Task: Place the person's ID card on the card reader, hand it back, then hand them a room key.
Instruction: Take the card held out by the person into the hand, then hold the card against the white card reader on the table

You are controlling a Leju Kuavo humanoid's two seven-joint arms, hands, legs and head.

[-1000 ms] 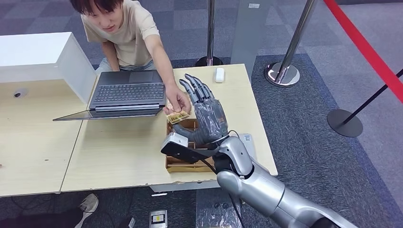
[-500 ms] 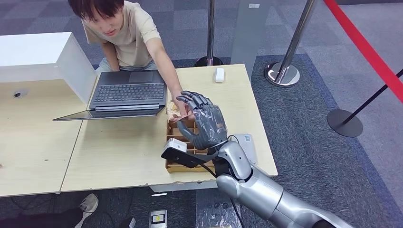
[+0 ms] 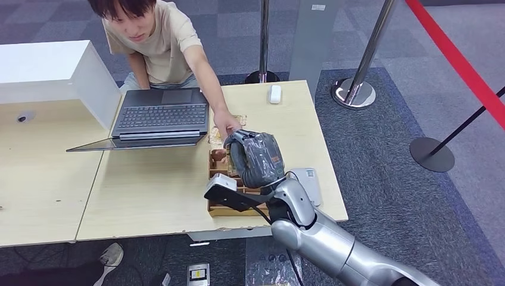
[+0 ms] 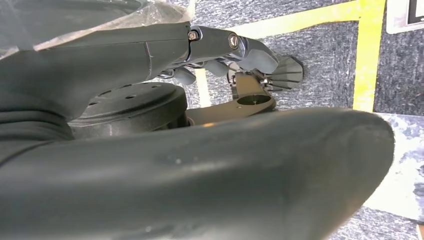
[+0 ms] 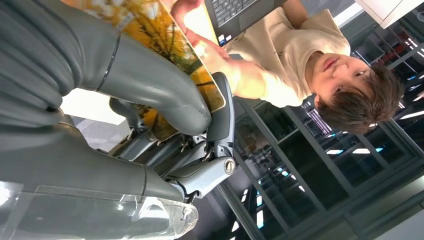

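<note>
Now, left to right. Laptop point(image 3: 159, 116) open on wooden table point(image 3: 143, 190), far side from me. Person point(image 3: 156, 42) crouches behind it, arm stretched over table, person's hand point(image 3: 227, 124) just beside my right hand point(image 3: 253, 156). My fingers point(image 5: 150, 90) curled tight round ID card point(image 5: 165, 47), thumb pressing its yellow-patterned face; card held above wooden box point(image 3: 221, 205). White card reader point(image 3: 306, 182) lies on table, right of box. My left hand point(image 4: 235, 50) hangs over floor, open and empty.
</note>
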